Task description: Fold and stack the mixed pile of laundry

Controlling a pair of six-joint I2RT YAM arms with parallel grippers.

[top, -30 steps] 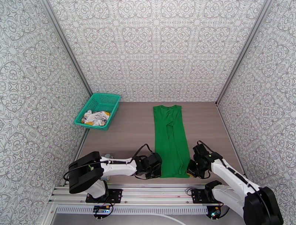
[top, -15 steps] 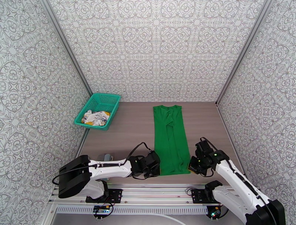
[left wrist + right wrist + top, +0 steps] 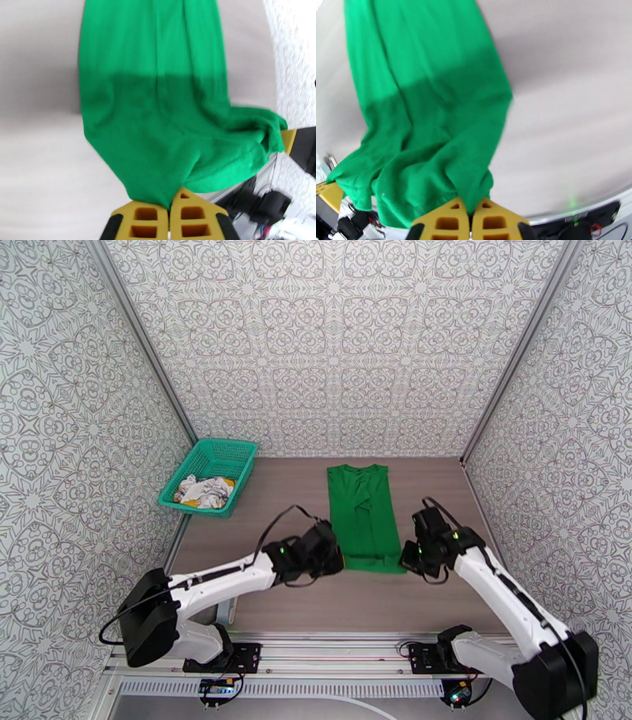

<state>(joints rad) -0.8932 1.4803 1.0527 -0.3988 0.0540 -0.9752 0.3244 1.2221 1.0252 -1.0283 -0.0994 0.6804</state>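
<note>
The green shirt (image 3: 362, 512) lies lengthwise right of the table's (image 3: 268, 512) middle, collar toward the far edge, its near corners pinched by the left gripper (image 3: 338, 561) and right gripper (image 3: 406, 559), the white printed garment (image 3: 204, 491) sitting in the basket (image 3: 239, 445) at the far left corner.

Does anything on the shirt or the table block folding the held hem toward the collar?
Nothing visible does. The left gripper and right gripper grip the hem of the shirt; the cloth ahead lies bare, and the basket stands far left.
</note>
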